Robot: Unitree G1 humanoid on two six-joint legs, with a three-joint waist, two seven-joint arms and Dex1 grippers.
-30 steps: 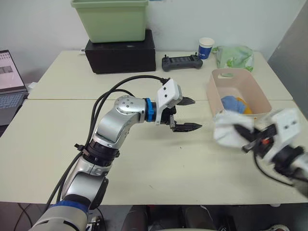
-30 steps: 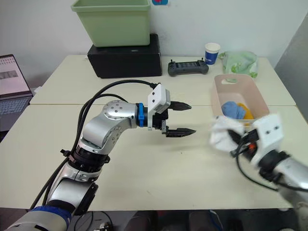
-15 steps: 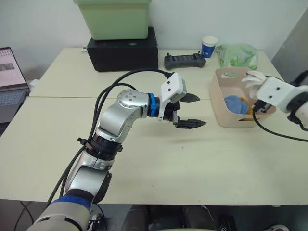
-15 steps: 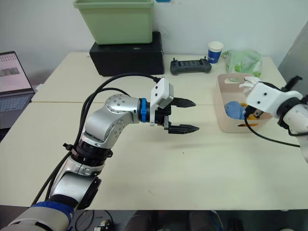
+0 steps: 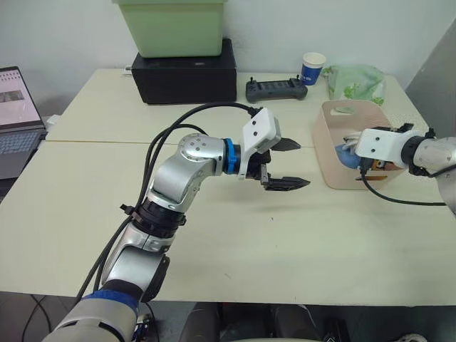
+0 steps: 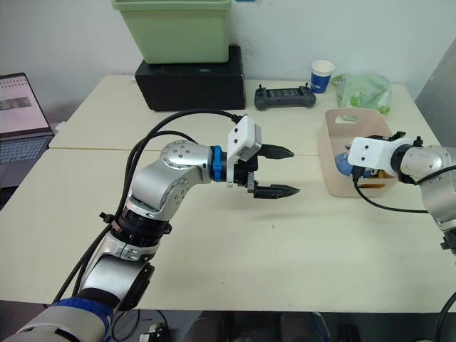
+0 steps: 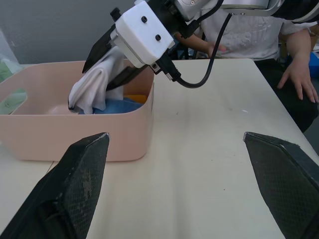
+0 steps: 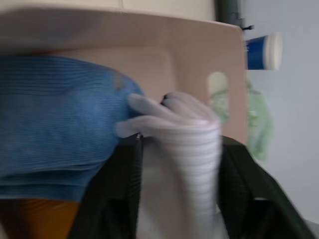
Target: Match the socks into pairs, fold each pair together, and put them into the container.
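1. Left gripper [image 5: 286,164]: held above the bare bench [image 5: 235,235] near its middle, fingers [image 5: 291,183] spread wide apart, nothing between them, touching nothing.
2. Right gripper [image 7: 107,62]: reaching down into the pale pink container [image 7: 132,130], fingers opening to release the white socks [image 7: 92,88].
3. White socks: bunched together, still between those fingers, lower end down inside the container against the blue socks [image 8: 55,114].
4. Blue socks: lying in the container, beside the mustard-orange socks [image 7: 136,98], of which just a sliver visible.
5. Container: standing on the bench at its right side, just beside the pale green bag [image 5: 356,82].
6. Further back on the bench: paper cup [image 5: 313,68], black controller [image 5: 276,90], black box [image 5: 184,70] carrying the green bin [image 5: 171,27].
7. Laptop [image 5: 16,117] at the far left edge.
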